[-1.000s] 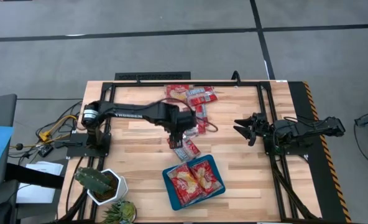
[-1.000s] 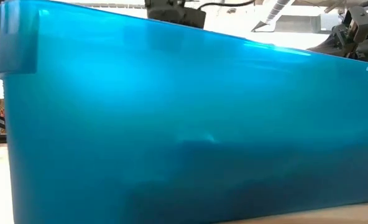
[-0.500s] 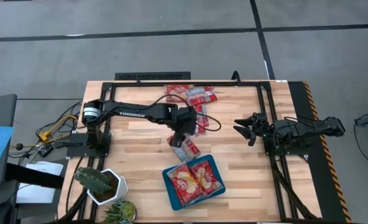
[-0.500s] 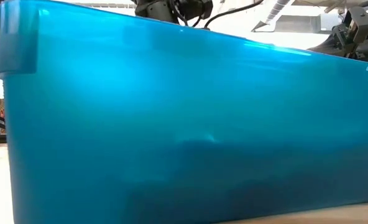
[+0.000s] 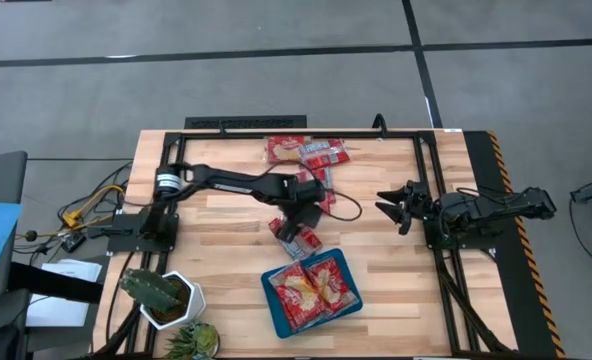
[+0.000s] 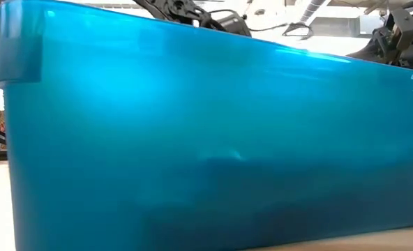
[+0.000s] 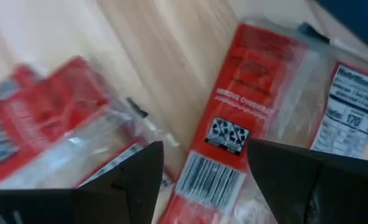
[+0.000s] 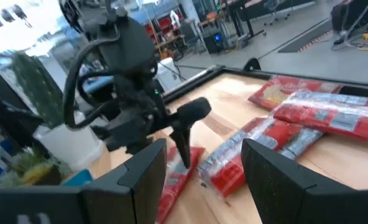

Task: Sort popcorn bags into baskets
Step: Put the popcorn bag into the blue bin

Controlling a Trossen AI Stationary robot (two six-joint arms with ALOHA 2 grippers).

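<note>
Several red popcorn bags (image 5: 306, 152) lie in a loose heap by the table's far edge and trail toward the middle. One narrow bag (image 5: 298, 240) lies apart, just beyond the teal tray (image 5: 274, 305), which holds two wider bags with yellow pictures (image 5: 311, 288). My left gripper (image 5: 298, 218) is open above that narrow bag. In the left wrist view its fingers (image 7: 206, 149) stand on either side of the bag's barcode end (image 7: 234, 124), and no touch shows. My right gripper (image 5: 388, 207) waits open at the table's right side.
A white pot with a cactus (image 5: 166, 297) stands at the near left corner. A black frame rail (image 5: 246, 125) runs along the far edge. The tray's wall (image 6: 192, 139) fills the low view. Bare wood lies between the tray and my right arm.
My left arm has stretched out farther, carrying its gripper a little toward the table's right and near edges, and down closer over the single narrow bag by the tray. The bags and my right arm have kept still.
</note>
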